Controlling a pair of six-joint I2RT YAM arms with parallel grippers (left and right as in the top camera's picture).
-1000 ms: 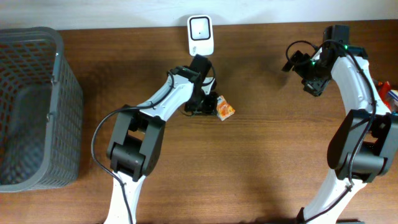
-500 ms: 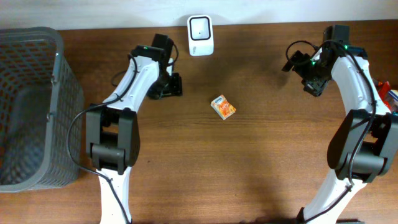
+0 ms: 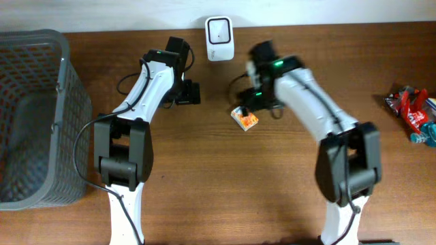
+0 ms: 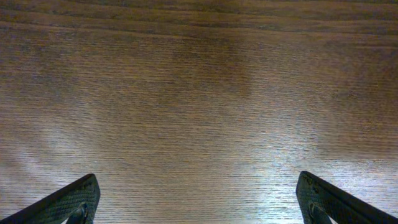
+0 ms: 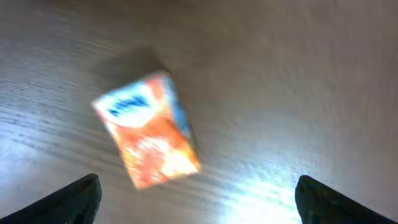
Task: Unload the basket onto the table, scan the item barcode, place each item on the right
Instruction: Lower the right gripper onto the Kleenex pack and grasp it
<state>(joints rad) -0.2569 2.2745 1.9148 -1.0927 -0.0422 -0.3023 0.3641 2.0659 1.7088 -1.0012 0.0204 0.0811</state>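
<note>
I'm seeing a grey basket (image 3: 73,116) sitting at the left edge of the table (image 3: 204,197), and I'm watching a red packet (image 3: 402,105) lying just beside a teal packet (image 3: 426,131) at the right edge.

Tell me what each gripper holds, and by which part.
Nothing is held: left gripper open over the table, right gripper open above the orange packet.

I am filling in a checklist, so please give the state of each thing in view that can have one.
Left fingers: open, holding nothing, over bare table.
Right fingers: open, above the orange packet, not gripping it.
Orange packet: lying on the table, free.
Scanner: at the back edge, untouched.
Basket: upright, nothing visible inside.
Snack bags: lying at the right edge.
</note>
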